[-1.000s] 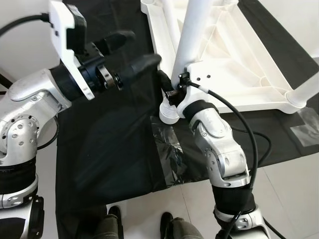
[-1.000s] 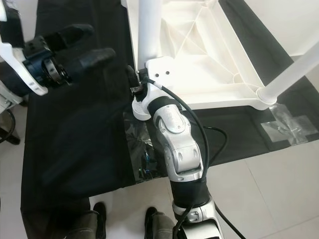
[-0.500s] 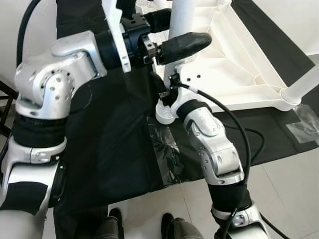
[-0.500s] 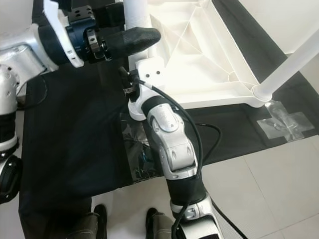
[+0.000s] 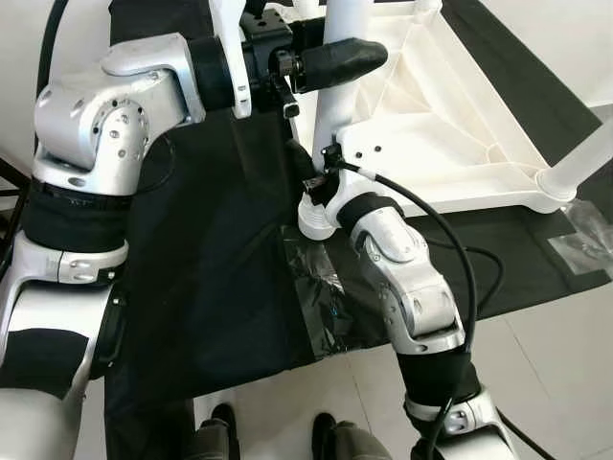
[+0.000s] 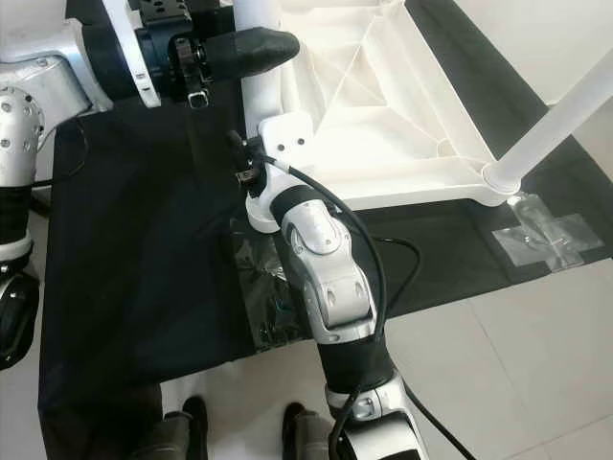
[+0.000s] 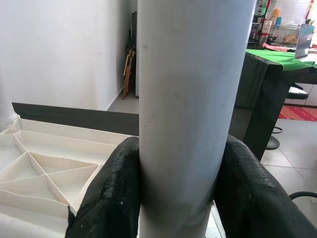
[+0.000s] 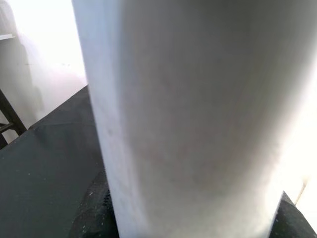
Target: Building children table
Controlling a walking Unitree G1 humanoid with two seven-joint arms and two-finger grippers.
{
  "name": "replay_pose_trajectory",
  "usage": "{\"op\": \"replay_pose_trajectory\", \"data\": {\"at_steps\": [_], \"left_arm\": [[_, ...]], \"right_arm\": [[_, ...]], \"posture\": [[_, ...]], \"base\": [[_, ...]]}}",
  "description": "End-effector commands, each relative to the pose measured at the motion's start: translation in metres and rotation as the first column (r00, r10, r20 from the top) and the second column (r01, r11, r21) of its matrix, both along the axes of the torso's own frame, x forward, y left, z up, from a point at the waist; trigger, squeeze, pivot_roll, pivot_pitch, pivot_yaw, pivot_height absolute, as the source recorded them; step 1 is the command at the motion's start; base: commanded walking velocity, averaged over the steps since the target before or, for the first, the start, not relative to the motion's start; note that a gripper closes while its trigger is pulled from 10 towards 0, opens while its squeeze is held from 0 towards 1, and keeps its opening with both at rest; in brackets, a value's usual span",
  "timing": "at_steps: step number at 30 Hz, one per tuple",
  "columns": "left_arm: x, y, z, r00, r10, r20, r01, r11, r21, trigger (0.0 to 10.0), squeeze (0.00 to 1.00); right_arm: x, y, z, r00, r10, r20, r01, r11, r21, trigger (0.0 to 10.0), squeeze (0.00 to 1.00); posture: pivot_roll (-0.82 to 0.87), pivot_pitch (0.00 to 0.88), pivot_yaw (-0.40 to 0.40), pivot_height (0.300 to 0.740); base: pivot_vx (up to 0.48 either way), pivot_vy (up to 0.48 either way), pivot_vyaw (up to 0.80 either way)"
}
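left gripper [image 7: 176, 198] clamped round the white table leg [image 5: 337, 67], right gripper [image 5: 314, 177] gripping it lower down — upside-down tabletop [image 5: 450, 115] on black cloth [image 5: 211, 259]

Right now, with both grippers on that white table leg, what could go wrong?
The left gripper and right gripper both clamp the upright leg; uneven pushing could tilt it in its corner socket. The upturned tabletop lies on loose black cloth, so it might slide.
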State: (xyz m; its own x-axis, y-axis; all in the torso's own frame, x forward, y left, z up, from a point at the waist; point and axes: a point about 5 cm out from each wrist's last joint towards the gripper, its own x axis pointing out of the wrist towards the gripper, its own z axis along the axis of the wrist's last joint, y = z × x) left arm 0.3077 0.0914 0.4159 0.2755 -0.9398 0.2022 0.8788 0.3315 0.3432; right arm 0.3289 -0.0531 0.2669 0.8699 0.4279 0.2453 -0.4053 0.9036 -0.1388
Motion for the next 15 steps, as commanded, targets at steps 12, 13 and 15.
{"op": "replay_pose_trajectory", "data": {"at_steps": [12, 13, 15], "left_arm": [[-0.005, -0.01, 0.006, 0.998, -0.06, 0.027, 0.059, 0.997, 0.048, 0.0, 0.0], [-0.005, -0.01, 0.006, 0.998, -0.06, 0.027, 0.059, 0.997, 0.048, 0.0, 0.0], [-0.006, -0.01, 0.005, 0.997, -0.069, 0.03, 0.067, 0.996, 0.053, 0.0, 0.0]], "right_arm": [[0.005, -0.024, 0.034, 0.79, 0.611, 0.051, -0.598, 0.786, -0.155, 10.0, 0.82], [0.005, -0.024, 0.034, 0.79, 0.611, 0.051, -0.598, 0.786, -0.155, 10.0, 0.82], [0.007, -0.036, 0.045, 0.713, 0.701, 0.031, -0.671, 0.694, -0.26, 10.0, 0.0]], "posture": [[0.07, 0.272, -0.034, 0.74], [0.07, 0.272, -0.034, 0.74], [0.07, 0.274, -0.035, 0.74]], "base": [[0.0, 0.0, 0.0], [0.0, 0.0, 0.0], [0.0, 0.0, 0.0]]}}
